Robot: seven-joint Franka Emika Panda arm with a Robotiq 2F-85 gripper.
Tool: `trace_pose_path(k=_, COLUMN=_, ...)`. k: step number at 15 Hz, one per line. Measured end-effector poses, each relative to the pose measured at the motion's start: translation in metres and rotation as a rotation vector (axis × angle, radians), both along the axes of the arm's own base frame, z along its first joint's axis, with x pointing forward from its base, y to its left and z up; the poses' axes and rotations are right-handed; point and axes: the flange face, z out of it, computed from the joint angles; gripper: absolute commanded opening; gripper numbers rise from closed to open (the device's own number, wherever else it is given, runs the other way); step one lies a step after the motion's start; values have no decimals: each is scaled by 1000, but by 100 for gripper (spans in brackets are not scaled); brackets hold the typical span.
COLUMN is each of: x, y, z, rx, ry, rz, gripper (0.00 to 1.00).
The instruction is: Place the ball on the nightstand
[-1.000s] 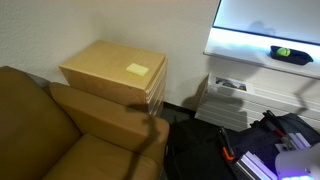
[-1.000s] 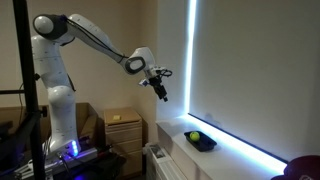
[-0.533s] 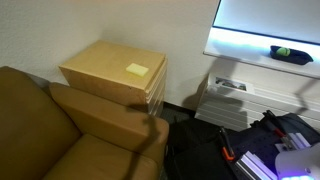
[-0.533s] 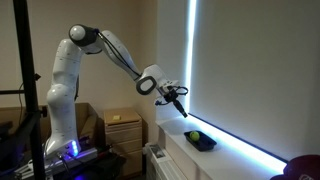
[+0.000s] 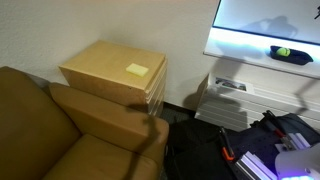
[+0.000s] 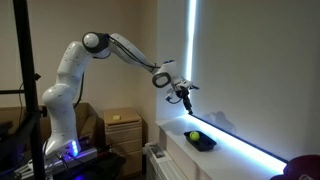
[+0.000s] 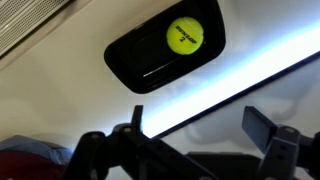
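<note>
Wrist view looked down on the ball (image 7: pixel 184 35), a yellow-green tennis ball with dark lettering. It lay in a shallow black tray (image 7: pixel 130 62) on a white surface crossed by a bright strip of light. At the bottom edge of that view we saw the gripper (image 7: pixel 195 135). Its dark fingers (image 7: pixel 262 125) were spread wide apart, with nothing between them.

In an exterior view, the white arm (image 6: pixel 110 42) reached out from its base towards a bright window. The gripper (image 6: pixel 186 95) hung in the air above the tray (image 6: pixel 203 142), well clear of it. The ball (image 6: pixel 194 135) sat at the tray's far end, on a white ledge (image 6: pixel 175 140) under the window. The nightstand (image 6: pixel 123 128) stood lower down, near the robot's base and well apart from the ball.

In an exterior view, we saw the nightstand (image 5: pixel 112 68) as a tan wooden box with a yellow note (image 5: pixel 137 69) on its flat top. A brown couch (image 5: pixel 60 130) stood beside it. The ball (image 5: pixel 283 50) showed as a small green spot in the tray (image 5: pixel 292 55), far across the room.
</note>
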Motion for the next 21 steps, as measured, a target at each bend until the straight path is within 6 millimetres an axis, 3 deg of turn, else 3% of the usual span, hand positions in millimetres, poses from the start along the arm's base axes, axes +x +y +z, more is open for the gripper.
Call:
trace_pose_path(k=2, x=-3, y=-9, z=11, rx=2, ry=-9, rz=-4, gripper=100)
trace_pose_path(k=4, x=-2, y=-8, z=10, rx=8, ry=-11, rz=1, gripper=100)
trace_pose_path(k=7, x=7, y=0, z=-5, rx=91, ry=-97, rz=65, gripper=100)
trace_pose_path(k=10, x=1, y=-11, z=-17, rx=135, ry=-154, rz=144, gripper=100)
trace_pose_path(k=13, x=-6, y=-29, z=-47, rx=203, ry=-95, rz=157, gripper=100)
trace_pose_path(k=17, x=28, y=-30, z=-103, rx=281, ry=5, rz=121, gripper=100)
trace_pose_path(k=21, x=40, y=-32, z=-111, rx=279, ry=13, rz=113, gripper=100)
